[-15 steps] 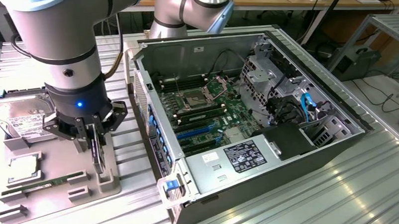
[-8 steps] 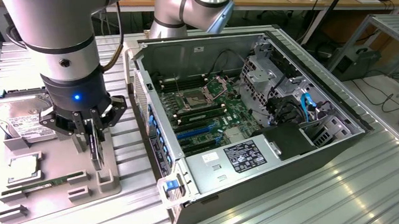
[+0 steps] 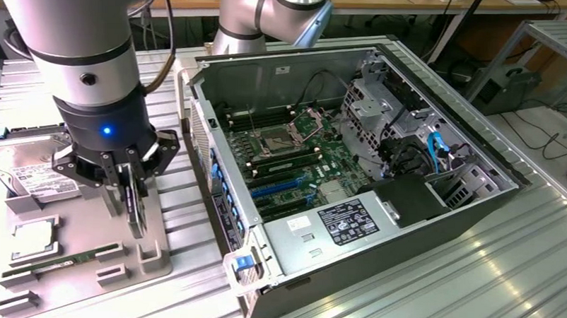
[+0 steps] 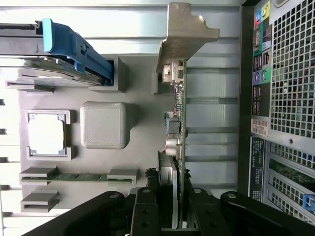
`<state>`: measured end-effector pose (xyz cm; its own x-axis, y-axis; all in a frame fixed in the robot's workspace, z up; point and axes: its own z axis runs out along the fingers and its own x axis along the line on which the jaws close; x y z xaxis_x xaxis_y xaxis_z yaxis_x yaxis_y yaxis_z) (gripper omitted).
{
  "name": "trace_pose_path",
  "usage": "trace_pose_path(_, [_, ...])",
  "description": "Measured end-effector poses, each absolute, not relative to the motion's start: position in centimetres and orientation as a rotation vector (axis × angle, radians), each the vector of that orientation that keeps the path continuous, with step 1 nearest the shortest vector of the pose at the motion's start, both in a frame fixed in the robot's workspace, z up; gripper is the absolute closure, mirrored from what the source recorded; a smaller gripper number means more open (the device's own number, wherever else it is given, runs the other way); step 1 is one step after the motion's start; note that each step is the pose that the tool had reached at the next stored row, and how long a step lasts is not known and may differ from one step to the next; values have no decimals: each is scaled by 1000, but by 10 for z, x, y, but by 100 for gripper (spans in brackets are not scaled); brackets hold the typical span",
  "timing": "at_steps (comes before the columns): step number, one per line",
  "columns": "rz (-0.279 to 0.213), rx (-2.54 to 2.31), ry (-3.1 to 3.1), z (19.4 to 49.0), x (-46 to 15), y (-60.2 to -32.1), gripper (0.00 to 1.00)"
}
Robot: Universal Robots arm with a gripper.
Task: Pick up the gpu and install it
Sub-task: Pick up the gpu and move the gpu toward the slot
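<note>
fingers point(image 4: 145, 209): closed on the gpu point(image 3: 137, 209), clamping its two flat faces; card held on edge, upright.
gpu position: over the grey tray point(image 3: 81, 283) on the desk point(image 3: 468, 293), at the exterior view's left, just beside the case point(image 3: 451, 228) and well apart from the blue slots point(image 3: 280, 188) inside it.
clearance: lower edge is in the air above the tray's empty holders, free of them.
risk, snag: if the edge dips back into a holder, any sideways move would lever the card in the grip or drag the tray along.
risk, pivot: the bracket point(image 4: 186, 29) end sticks out well past the fingers, so the grip looks off-centre on a thin, smooth card. A jolt or light contact could rotate it, and a tilted card won't meet a slot.
risk, case wall: the case's rear wall stands between tray and slots. A low path would likely clip the bracket or board edge on it.
risk, seating: slots are narrow, with cables and sockets close by. A small offset would probably jam the edge connector or load the board.
risk, neighbours: hdd point(image 3: 33, 173), cpu point(image 4: 47, 136) and ram point(image 3: 68, 260) lie on the same tray; a shifted tray disturbs them.
</note>
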<state>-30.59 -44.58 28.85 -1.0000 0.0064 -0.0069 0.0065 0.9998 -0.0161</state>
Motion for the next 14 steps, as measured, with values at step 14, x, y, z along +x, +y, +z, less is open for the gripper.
trace_pose_path(14, [-25, 10, 3135, 306, -306, -446, 72])
